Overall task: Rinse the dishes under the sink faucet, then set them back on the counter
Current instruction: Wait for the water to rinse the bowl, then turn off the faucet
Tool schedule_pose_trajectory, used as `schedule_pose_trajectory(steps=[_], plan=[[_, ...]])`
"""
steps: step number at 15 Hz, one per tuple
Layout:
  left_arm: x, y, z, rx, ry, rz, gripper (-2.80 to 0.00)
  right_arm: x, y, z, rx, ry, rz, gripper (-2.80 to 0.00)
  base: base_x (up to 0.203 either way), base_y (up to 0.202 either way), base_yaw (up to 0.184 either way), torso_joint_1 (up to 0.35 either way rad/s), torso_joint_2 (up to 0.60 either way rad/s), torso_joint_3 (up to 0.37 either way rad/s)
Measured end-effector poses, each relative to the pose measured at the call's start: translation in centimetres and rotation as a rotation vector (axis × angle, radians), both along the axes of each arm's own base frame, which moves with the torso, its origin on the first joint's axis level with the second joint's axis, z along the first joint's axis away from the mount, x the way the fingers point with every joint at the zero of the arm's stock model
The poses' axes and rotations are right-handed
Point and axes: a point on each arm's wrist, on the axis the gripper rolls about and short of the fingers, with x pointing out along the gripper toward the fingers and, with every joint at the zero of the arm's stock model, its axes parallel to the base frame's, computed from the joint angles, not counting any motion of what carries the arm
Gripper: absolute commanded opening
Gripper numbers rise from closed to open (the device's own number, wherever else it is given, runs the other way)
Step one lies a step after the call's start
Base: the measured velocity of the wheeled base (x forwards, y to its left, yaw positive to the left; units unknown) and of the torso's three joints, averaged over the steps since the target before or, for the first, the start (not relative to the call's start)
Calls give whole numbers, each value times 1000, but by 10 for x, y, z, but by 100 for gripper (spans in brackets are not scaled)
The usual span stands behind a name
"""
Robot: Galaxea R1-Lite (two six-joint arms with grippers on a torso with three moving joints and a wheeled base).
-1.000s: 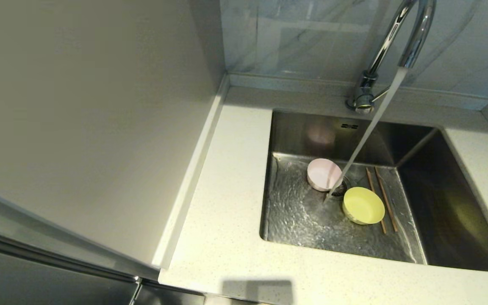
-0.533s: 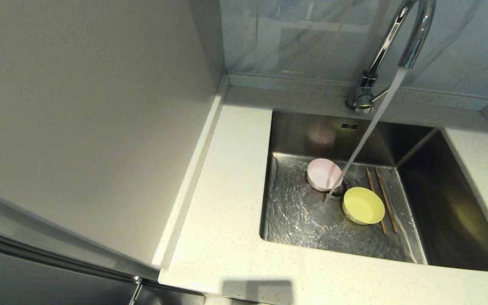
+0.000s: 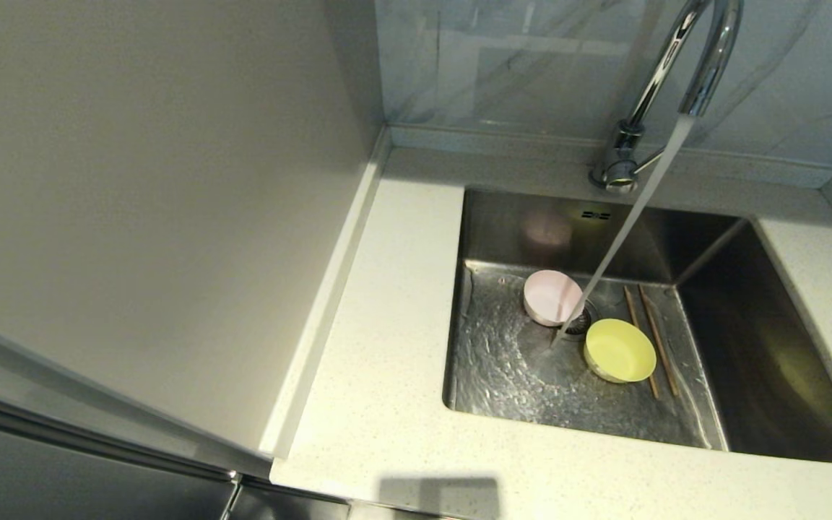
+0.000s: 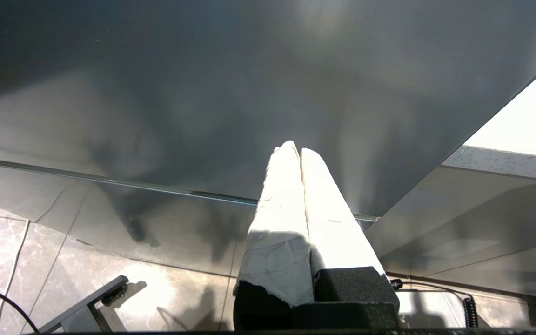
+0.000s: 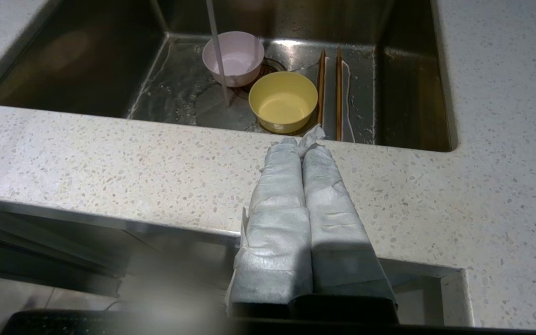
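Head view: water runs from the tall chrome gooseneck faucet [image 3: 683, 79] into the stainless-steel sink [image 3: 770, 347], where the small pink bowl [image 3: 552, 296], small yellow bowl [image 3: 620, 351] and brown wooden chopsticks [image 3: 654, 328] lie; the left gripper [image 4: 299, 151] and right gripper [image 5: 301, 145], both closed and empty, stay parked short of the speckled off-white counter [image 3: 387, 347].

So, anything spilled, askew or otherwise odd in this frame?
Nothing is spilled or broken. The sink faucet runs with neither arm at it, its stream landing on the sink floor between the pink bowl and yellow bowl, rinsing neither. Chopsticks lie parallel beside the yellow bowl.
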Motion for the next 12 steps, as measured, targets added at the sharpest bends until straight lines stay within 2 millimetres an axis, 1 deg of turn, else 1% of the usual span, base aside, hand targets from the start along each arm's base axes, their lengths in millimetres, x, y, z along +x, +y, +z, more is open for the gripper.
schedule_pose_trajectory(steps=[6, 10, 12], plan=[[0, 0, 0, 0, 0, 0, -280, 3, 0, 1, -3, 29, 0, -280, 0, 0, 0, 0, 0, 0], [0, 0, 0, 0, 0, 0, -280, 12, 0, 24, -19, 103, 0, -280, 0, 0, 0, 0, 0, 0], [0, 0, 0, 0, 0, 0, -280, 20, 0, 41, -20, 138, 0, -280, 0, 0, 0, 0, 0, 0]])
